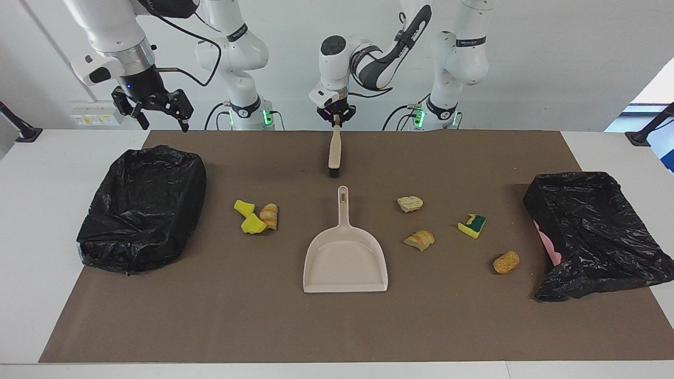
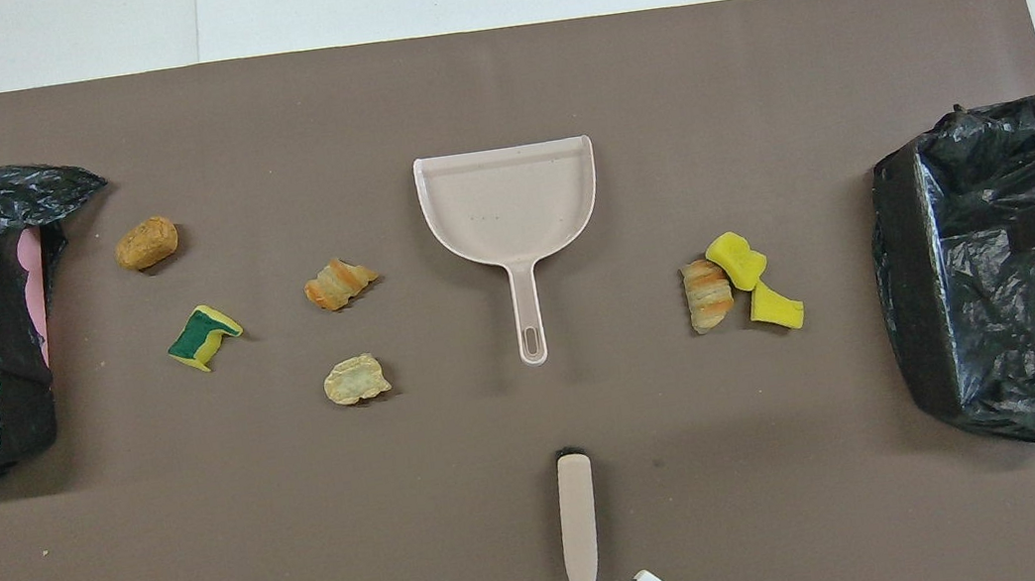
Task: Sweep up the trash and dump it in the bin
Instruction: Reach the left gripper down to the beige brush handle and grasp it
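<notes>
Dustpan (image 1: 345,263): beige, flat on the brown mat (image 1: 337,326) at mid-desk; pan holds nothing; handle points toward the robots. Landmark for all entries below.
Bin A (image 1: 142,208): lined with a black bag, toward the right arm's end of the desk from the dustpan; contents cannot be told.
Bin B (image 1: 595,231): black bag over a pink body, toward the left arm's end from the dustpan, mouth turned toward the dustpan; contents cannot be told.
Trash, group 1: two yellow chunks (image 1: 248,217) and one orange-and-cream striped chunk (image 1: 269,215), touching one another, between the dustpan and bin A, level with the dustpan handle.
Trash, group 2: four separate pieces between the dustpan and bin B. Pale cream chunk (image 1: 409,203) beside the handle; striped chunk (image 1: 419,239) beside the pan; yellow-and-green chunk (image 1: 472,225) closer to bin B; orange chunk (image 1: 506,261) near the mouth of bin B.
Trash, appearance: small sponge pieces and what look like food scraps, each far smaller than the dustpan; all lie on the mat, none in the pan.
Brush (image 1: 334,152): beige handle, dark bristle end down, nearer to the robots than the dustpan, in line with its handle.
Left claw (image 1: 336,120): closed on the brush handle's top.
Right claw (image 1: 152,108): fingers spread, holding nothing, raised above bin A; arm waits.
</notes>
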Robot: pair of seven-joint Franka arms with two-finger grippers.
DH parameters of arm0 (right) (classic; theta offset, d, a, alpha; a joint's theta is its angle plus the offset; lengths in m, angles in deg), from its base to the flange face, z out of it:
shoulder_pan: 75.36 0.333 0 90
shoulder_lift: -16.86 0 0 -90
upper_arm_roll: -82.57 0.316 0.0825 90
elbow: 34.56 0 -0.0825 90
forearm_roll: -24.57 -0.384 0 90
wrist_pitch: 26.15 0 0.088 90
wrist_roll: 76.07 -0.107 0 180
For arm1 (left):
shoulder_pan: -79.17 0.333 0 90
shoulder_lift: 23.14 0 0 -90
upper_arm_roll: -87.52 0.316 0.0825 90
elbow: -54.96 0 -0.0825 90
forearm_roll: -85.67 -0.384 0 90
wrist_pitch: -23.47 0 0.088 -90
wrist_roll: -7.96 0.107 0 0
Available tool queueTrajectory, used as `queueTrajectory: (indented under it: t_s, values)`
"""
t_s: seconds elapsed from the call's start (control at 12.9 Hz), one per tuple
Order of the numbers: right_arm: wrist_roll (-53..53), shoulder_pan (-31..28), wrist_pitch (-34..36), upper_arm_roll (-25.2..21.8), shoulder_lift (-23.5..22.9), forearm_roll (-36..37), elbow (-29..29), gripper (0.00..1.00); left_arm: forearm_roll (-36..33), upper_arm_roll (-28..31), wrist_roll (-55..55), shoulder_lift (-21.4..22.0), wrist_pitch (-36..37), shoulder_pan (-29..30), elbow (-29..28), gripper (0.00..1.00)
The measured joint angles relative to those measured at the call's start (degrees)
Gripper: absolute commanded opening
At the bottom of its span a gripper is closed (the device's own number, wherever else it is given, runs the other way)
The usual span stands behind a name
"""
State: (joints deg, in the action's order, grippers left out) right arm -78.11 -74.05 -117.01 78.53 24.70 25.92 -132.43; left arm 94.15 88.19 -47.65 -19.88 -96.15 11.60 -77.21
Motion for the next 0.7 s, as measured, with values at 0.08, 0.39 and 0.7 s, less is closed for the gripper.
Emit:
queueTrajectory:
  t_s: [0.08,0.39,0.7]
  values:
    - [0.0,0.0,0.0,0.0,0.0,0.0,0.0,1.0,-0.55,0.25,0.61,0.79,2.6,1.27,0.85,0.0]
    - [0.0,0.0,0.0,0.0,0.0,0.0,0.0,1.0,-6.86,0.74,2.14,2.84,11.79,5.83,3.85,0.0]
    - [0.0,0.05,-0.49,0.04,-0.01,0.0,-0.1,1.0,-8.06,0.87,2.81,2.79,15.79,15.76,7.19,0.0]
